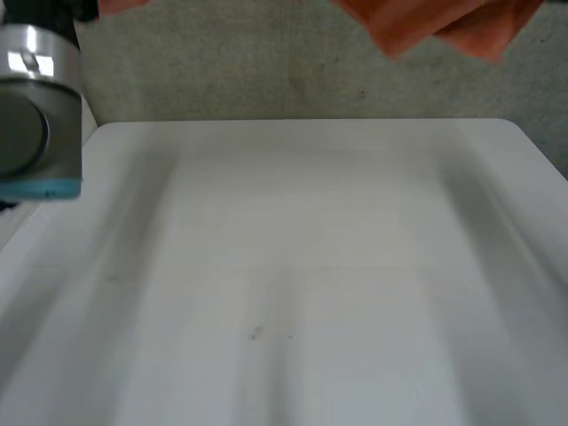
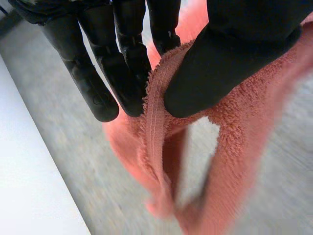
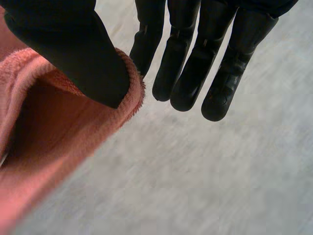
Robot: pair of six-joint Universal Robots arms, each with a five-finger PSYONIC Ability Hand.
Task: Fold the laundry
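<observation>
Towel (image 1: 444,27): salmon terry, hanging beyond the worktop's (image 1: 311,266) far edge, likely for spreading flat.
Left hand (image 2: 105,83): thumb and fingers pinching its hem.
Right hand (image 3: 190,73): thumb pinning another edge.

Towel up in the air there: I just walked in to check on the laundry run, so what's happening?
Both hands hold a salmon-pink towel in the air, beyond the far edge of the white table. The left hand pinches its hemmed edge between thumb and fingers; the right hand pinches another edge under its thumb. The towel hangs loose over the grey floor, not yet laid on the table.
</observation>
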